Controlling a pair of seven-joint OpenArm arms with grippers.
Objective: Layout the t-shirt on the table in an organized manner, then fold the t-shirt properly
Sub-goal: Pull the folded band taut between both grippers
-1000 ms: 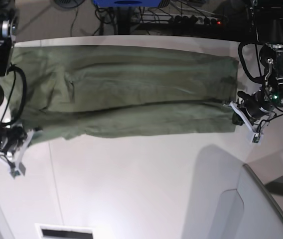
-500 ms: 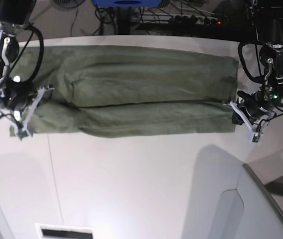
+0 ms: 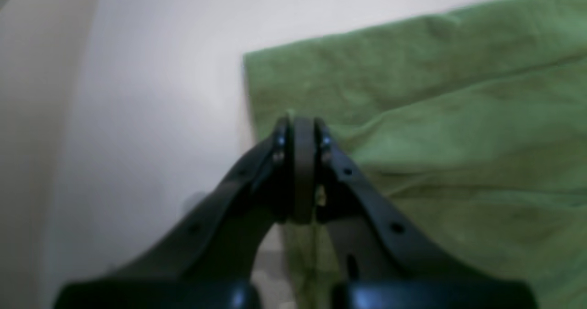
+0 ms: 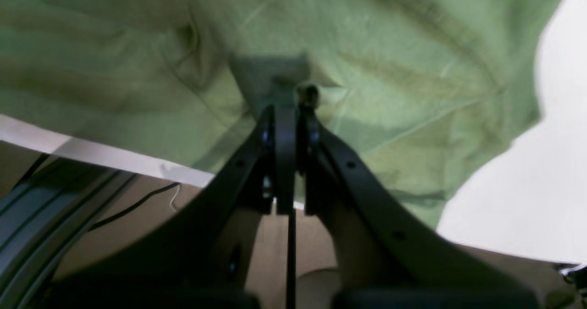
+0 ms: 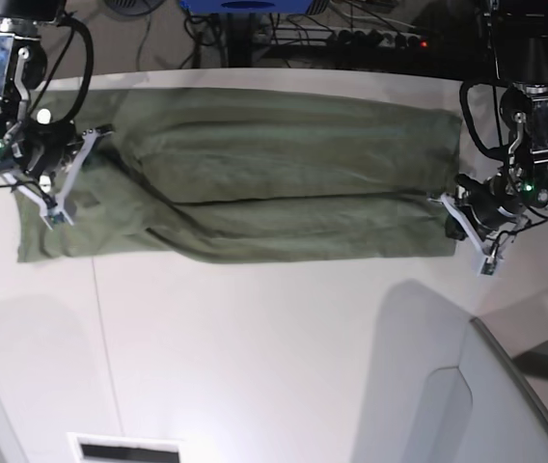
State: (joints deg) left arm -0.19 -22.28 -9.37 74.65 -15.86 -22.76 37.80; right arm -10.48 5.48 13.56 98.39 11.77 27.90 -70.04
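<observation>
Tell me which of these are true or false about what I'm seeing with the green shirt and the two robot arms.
1. The t-shirt lies stretched out long across the table. True.
2. Both grippers are wide open. False: the left gripper and the right gripper both have their jaws shut.
3. The left gripper sits at one end of the shirt. True: its tips are at the cloth's edge.
4. The shirt is bright red. False: it is olive green.
5. The shirt is rolled into a ball in the table's middle. False: it is spread flat along the far side.
</observation>
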